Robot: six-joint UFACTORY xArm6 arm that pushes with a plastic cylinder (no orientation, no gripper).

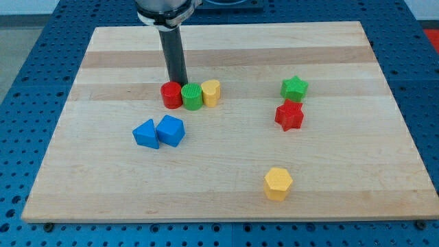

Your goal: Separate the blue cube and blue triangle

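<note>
The blue cube (171, 130) and the blue triangle (145, 134) lie touching side by side at the board's left middle, the triangle on the view's left. My tip (180, 84) stands just above the red cylinder (171, 95) and the green cylinder (192, 96), well above the blue pair and apart from it.
A yellow block (211, 92) touches the green cylinder's right side. A green star (294, 88) sits over a red star (289, 115) at the right. A yellow hexagon (278, 183) lies near the bottom right. The wooden board (357, 165) ends at blue perforated table on all sides.
</note>
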